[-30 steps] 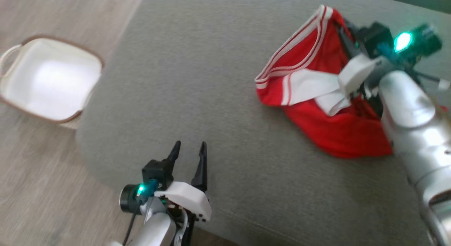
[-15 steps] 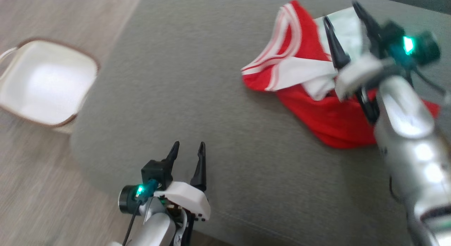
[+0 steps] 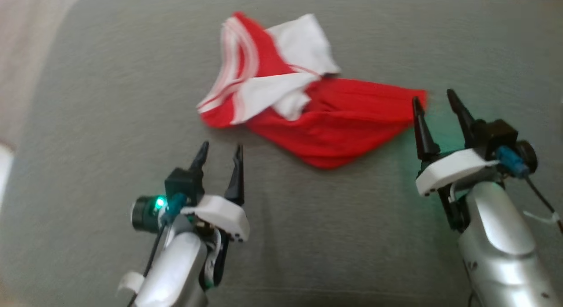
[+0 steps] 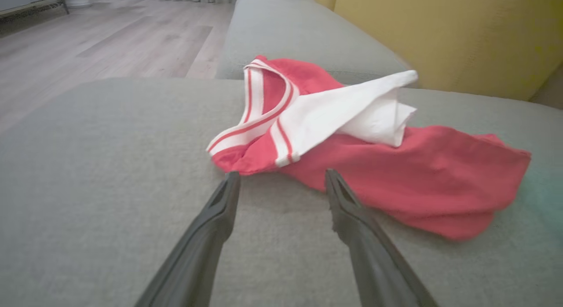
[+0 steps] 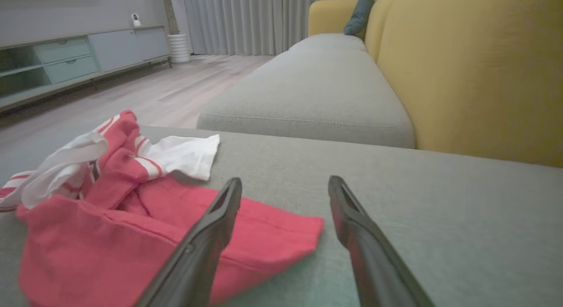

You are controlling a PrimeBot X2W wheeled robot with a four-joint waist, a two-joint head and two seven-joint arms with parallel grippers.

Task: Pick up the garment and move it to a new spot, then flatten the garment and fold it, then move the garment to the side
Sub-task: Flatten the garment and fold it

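Observation:
The garment (image 3: 334, 122) is a red shirt with white sleeves and red-and-white striped trim, lying crumpled on the grey sofa cushion (image 3: 110, 100). It also lies ahead of the fingers in the left wrist view (image 4: 418, 179) and at the left in the right wrist view (image 5: 110, 236). My left gripper (image 3: 220, 151) stands open just short of the garment's striped edge, empty. My right gripper (image 3: 433, 98) is open beside the garment's red right corner, with nothing between its fingers.
A yellow sofa backrest (image 5: 475, 69) rises behind the cushion. A second grey seat cushion (image 5: 316, 87) extends beyond it. Wooden floor (image 4: 110, 43) lies off the cushion's left edge, with a low cabinet (image 5: 66, 60) along the far wall.
My right gripper opened and let go of the garment, then pulled back to its right side. The head camera turned, so the white basket has nearly left the view.

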